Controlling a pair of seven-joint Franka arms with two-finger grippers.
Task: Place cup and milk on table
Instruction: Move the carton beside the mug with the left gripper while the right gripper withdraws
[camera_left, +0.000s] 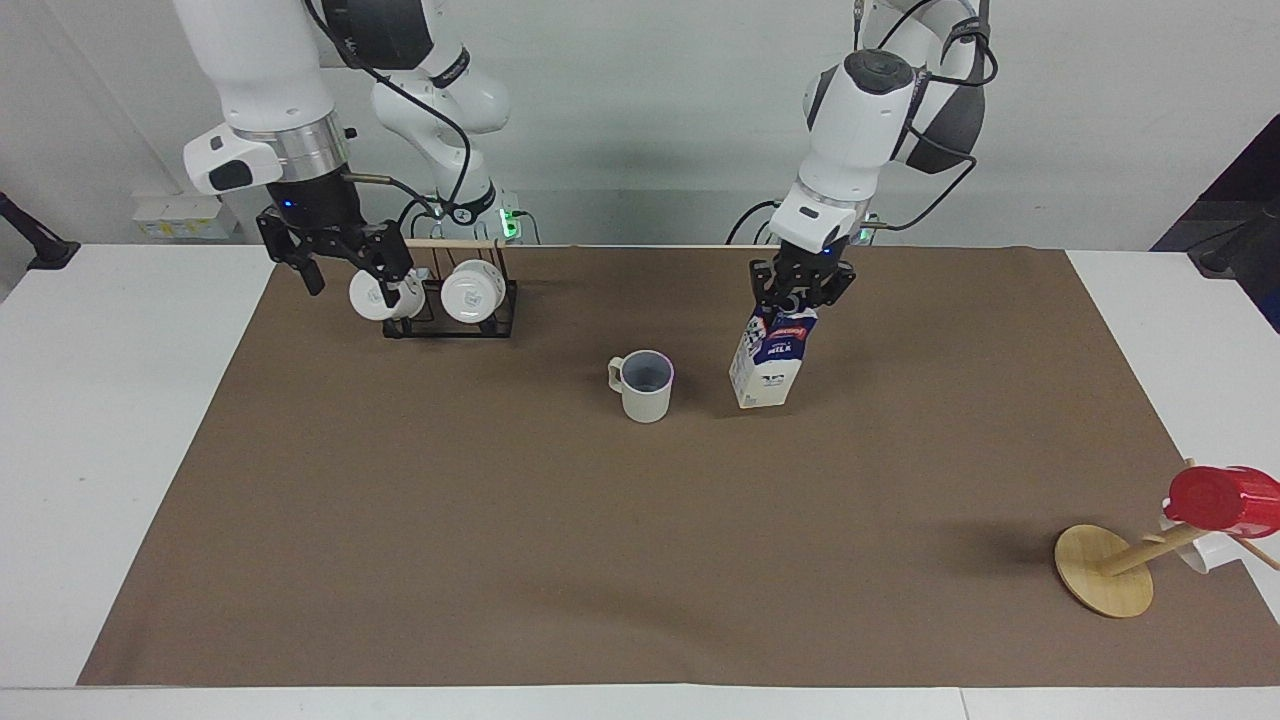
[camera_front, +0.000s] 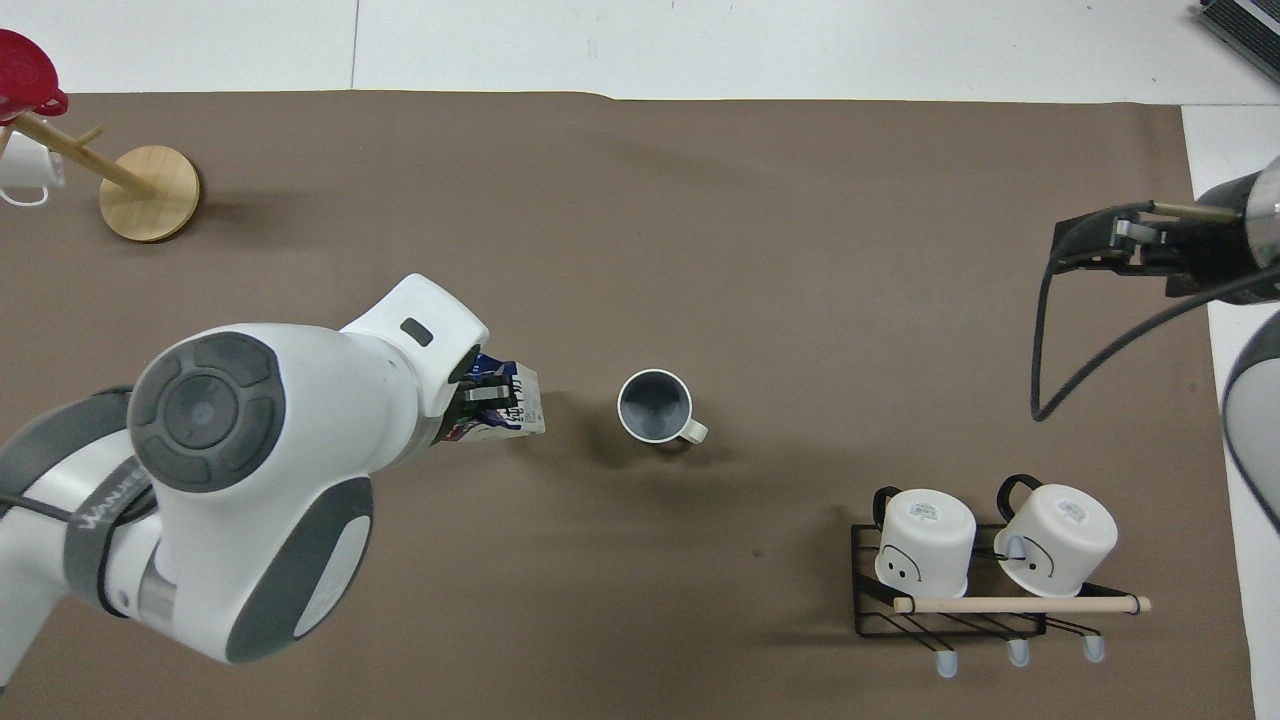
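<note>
The cream-white cup (camera_left: 645, 386) (camera_front: 655, 405) stands upright and alone on the brown paper of the table (camera_left: 480, 540), handle toward the right arm's end. Beside it, toward the left arm's end, the blue-and-white milk (camera_left: 767, 362) (camera_front: 510, 408) hangs tilted, its lower edge at or just above the paper. My left gripper (camera_left: 800, 300) (camera_front: 478, 392) is shut on the carton's gable top. My right gripper (camera_left: 352, 275) (camera_front: 1090, 243) is raised, open and holding nothing, over the paper's edge by the mug rack.
A black wire rack (camera_left: 450, 322) (camera_front: 950, 620) with two white mugs stands near the robots at the right arm's end. A wooden mug tree (camera_left: 1105, 570) (camera_front: 150, 192) carrying a red cup (camera_left: 1222, 498) stands at the left arm's end, far from the robots.
</note>
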